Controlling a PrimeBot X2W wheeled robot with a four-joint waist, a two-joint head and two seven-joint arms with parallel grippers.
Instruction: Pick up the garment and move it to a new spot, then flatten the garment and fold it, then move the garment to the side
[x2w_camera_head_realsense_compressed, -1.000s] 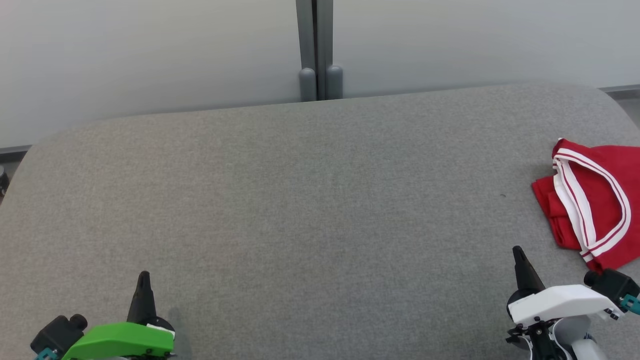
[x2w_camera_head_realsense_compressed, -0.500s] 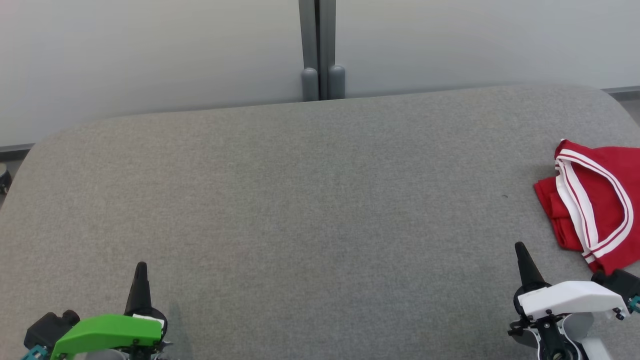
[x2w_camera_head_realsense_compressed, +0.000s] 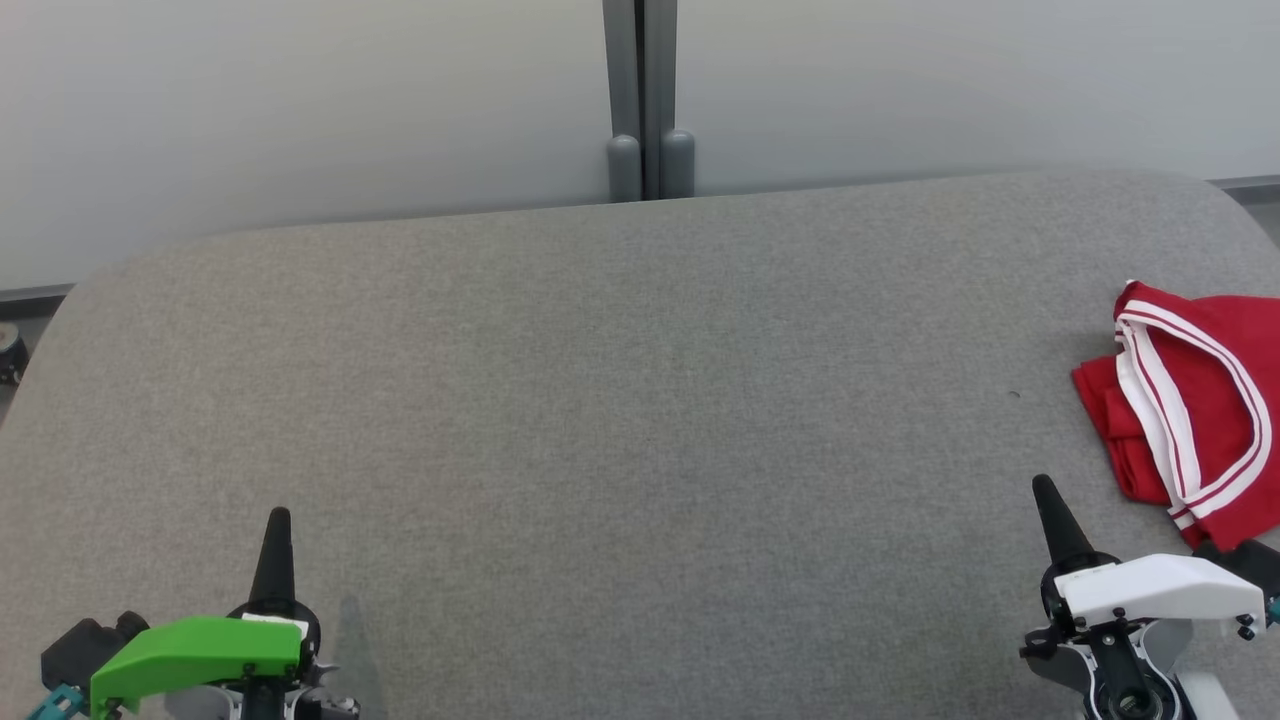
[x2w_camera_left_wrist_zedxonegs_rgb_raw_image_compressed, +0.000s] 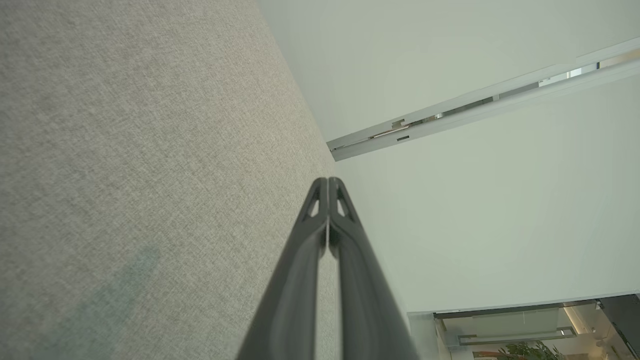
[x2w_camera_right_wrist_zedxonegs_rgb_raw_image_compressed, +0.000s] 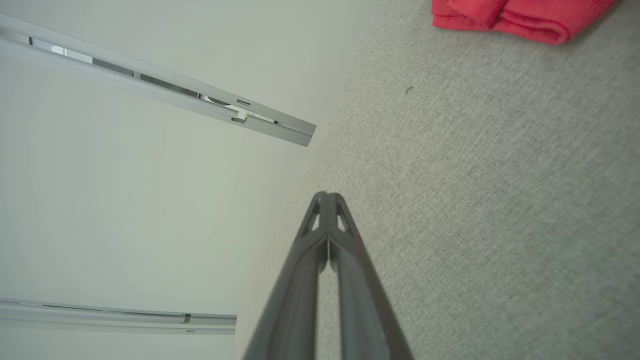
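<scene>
A folded red garment (x2w_camera_head_realsense_compressed: 1205, 400) with white striped trim lies at the right edge of the grey fabric surface (x2w_camera_head_realsense_compressed: 620, 420); the right wrist view catches its red edge (x2w_camera_right_wrist_zedxonegs_rgb_raw_image_compressed: 515, 17) at the top. My right gripper (x2w_camera_head_realsense_compressed: 1045, 490) is shut and empty at the lower right, a short way left of and nearer than the garment, not touching it; its tips (x2w_camera_right_wrist_zedxonegs_rgb_raw_image_compressed: 327, 196) meet in the right wrist view. At the lower left my left gripper (x2w_camera_head_realsense_compressed: 277, 518) is shut and empty above bare fabric, its tips (x2w_camera_left_wrist_zedxonegs_rgb_raw_image_compressed: 328, 181) pressed together.
A pale wall with a grey vertical post (x2w_camera_head_realsense_compressed: 648, 100) runs behind the surface's far edge. The surface's corners round off at the far left and far right. A small dark speck (x2w_camera_head_realsense_compressed: 1013, 394) lies left of the garment.
Both grippers have risen slightly and sit a little higher in the head view, both turning a little. The picture has shifted slightly right. The garment lies as before.
</scene>
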